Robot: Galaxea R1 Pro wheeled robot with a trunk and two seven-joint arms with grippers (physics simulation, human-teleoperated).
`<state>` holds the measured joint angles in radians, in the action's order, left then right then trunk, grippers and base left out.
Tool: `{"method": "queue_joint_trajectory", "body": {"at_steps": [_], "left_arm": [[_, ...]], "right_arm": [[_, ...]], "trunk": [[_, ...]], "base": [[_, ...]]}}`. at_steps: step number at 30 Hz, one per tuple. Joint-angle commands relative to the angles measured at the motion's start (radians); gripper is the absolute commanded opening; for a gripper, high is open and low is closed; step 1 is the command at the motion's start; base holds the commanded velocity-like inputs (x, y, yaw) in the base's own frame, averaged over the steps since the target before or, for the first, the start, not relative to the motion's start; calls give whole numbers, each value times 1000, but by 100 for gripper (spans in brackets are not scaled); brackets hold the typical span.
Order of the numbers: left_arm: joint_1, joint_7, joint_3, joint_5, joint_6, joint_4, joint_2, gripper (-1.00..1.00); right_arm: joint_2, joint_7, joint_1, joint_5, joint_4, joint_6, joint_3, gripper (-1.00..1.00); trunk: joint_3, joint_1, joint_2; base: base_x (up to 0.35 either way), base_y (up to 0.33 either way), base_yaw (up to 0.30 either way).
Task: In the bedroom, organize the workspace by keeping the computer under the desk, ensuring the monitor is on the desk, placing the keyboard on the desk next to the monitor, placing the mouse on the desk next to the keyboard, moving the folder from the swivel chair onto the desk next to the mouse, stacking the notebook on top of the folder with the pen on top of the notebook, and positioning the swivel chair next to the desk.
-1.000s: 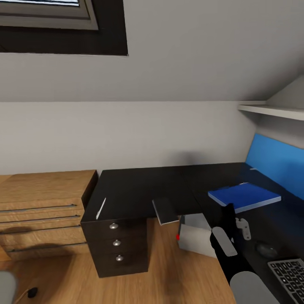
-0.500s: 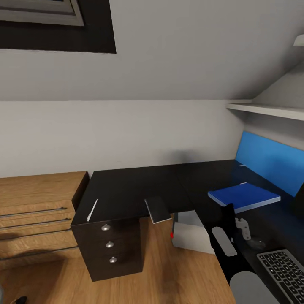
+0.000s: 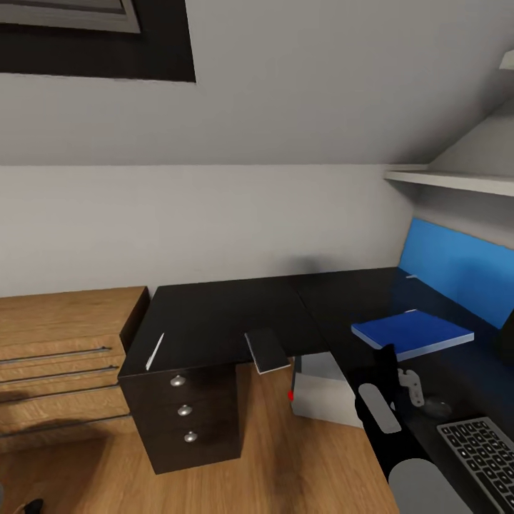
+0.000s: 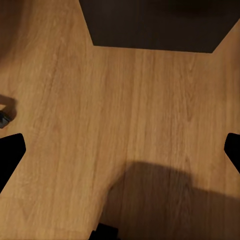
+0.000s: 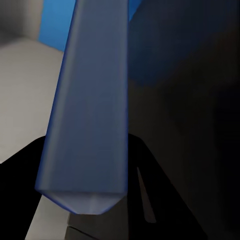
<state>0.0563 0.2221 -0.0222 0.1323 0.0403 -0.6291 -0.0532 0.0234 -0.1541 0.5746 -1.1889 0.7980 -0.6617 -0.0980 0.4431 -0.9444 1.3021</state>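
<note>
The black counter (image 3: 214,321) stood against the grey wall. The right gripper (image 3: 389,357) squeezed the blue folder (image 3: 414,332) over it, long side reaching away from the jaws. The left jaws gaped above the floor (image 4: 120,125).

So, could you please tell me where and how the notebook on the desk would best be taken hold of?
Its overhanging end: the notebook lies flat, one end jutting past the desk's front edge over the floor. Coming from that open side, the open left hand could probably pinch it top and bottom; the right hand holds the folder.
</note>
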Motion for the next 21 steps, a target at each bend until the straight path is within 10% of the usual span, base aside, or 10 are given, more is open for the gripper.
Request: {"method": "queue_joint_trajectory", "body": {"at_steps": [1, 21], "left_arm": [[0, 0, -1, 10, 4, 0, 0, 100], [0, 0, 1, 10, 4, 0, -2, 100]], "right_arm": [[0, -4, 1, 2, 1, 0, -1, -100], [-3, -31, 1, -82, 3, 22, -3, -100]], "trunk": [[4, -4, 8], [67, -81, 148]], "base": [[0, 0, 0], [0, 0, 0]]}}
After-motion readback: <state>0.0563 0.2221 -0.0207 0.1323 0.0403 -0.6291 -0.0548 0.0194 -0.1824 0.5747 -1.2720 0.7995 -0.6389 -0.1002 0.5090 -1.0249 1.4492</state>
